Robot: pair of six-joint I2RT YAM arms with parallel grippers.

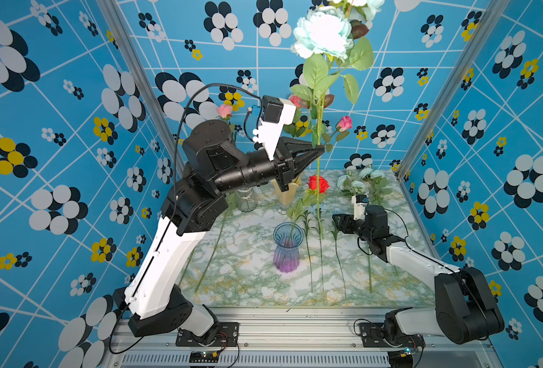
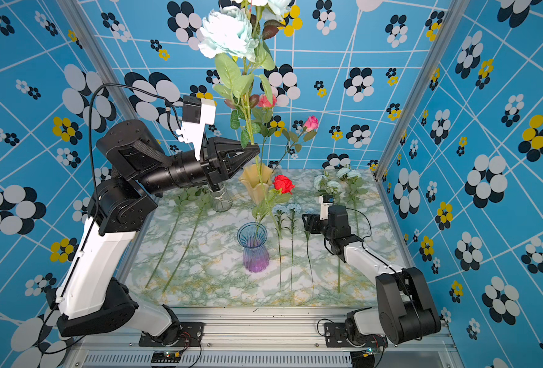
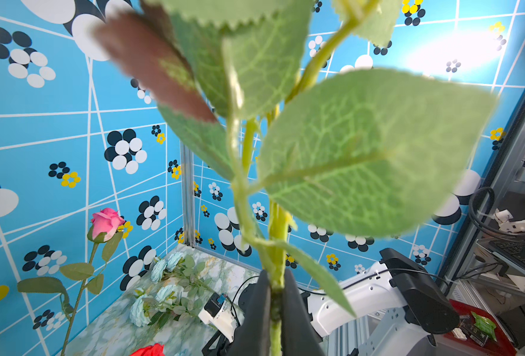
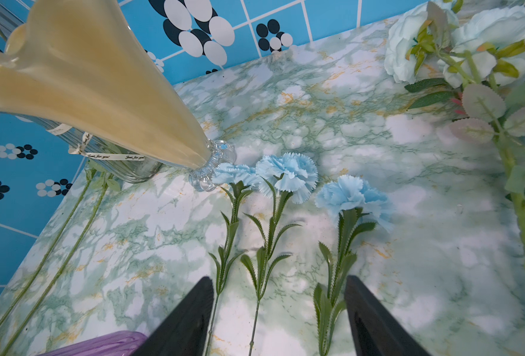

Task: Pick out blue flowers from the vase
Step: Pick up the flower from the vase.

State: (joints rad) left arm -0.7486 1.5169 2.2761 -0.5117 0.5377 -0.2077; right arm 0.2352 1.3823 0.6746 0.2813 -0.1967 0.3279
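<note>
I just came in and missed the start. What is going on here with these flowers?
The left hand is shut on the stem of a tall pale blue peony spray, holding it upright above the marble table. The right hand hangs open over three blue carnations lying there. A red rose stands in the purple glass vase.

Showing glossy blue walls (image 1: 72, 127) printed with white lines and black, white, yellow oval flowers, enclosing green-veined marble-print tabletop (image 1: 251, 286).

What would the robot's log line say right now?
left jaws: shut on blue peony spray, held high | right jaws: open over blue carnations | purple vase: holds red rose
</note>
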